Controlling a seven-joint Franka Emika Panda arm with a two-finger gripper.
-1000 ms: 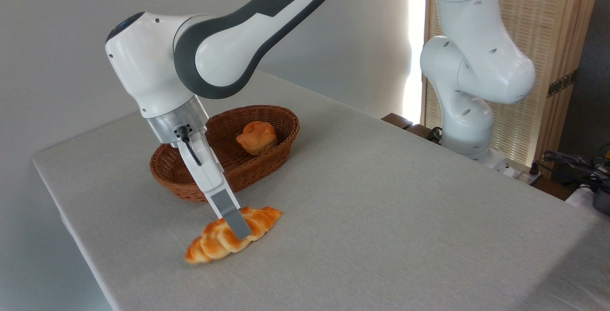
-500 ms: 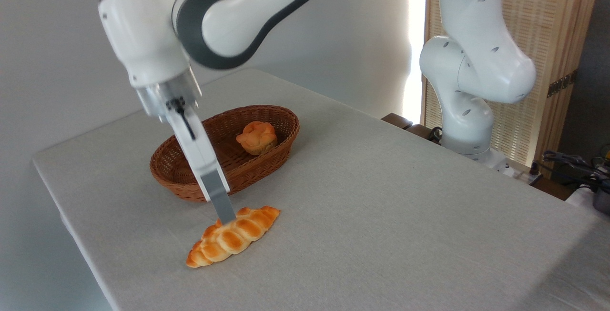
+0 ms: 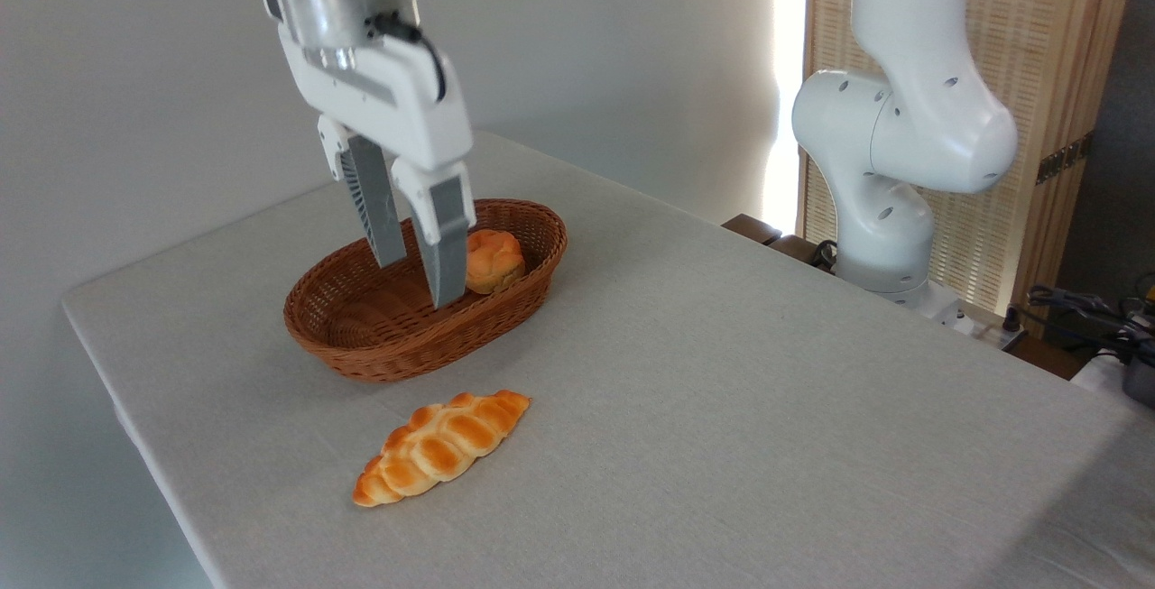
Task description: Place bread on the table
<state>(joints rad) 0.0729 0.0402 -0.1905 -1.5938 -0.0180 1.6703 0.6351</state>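
Just in front of the wicker basket (image 3: 397, 341), toward the near edge of the table (image 3: 722, 409), lies the bread (image 3: 442, 446): one long loaf, plaited, glossy, golden-orange with darker toasted ridges, tapering to a point at each end. It rests flat on the cloth, apart from the basket and touched by nothing. The table is a single large rectangle covered in a light grey-beige cloth with a fine, matte weave.

The basket is one brown oval of woven cane, with low flared walls and a ribbed rim. Inside it, at its right end, sits one small round bun (image 3: 492, 260), orange and puffy like a muffin, partly hidden behind a finger.

Above the basket hangs the gripper (image 3: 415, 287), white-bodied with a bare metal collar and a black cable looped at its side. Its two flat grey fingers (image 3: 447, 251) point down over the basket's middle, a wide gap between them and nothing held. Whether the tips reach below the rim cannot be told.

Behind and to the right of the basket, past the table's far edge, the arm's white rounded base (image 3: 889, 165) stands in front of a pale slatted wooden screen (image 3: 1038, 75). A plain grey wall (image 3: 135, 75) runs behind the basket.
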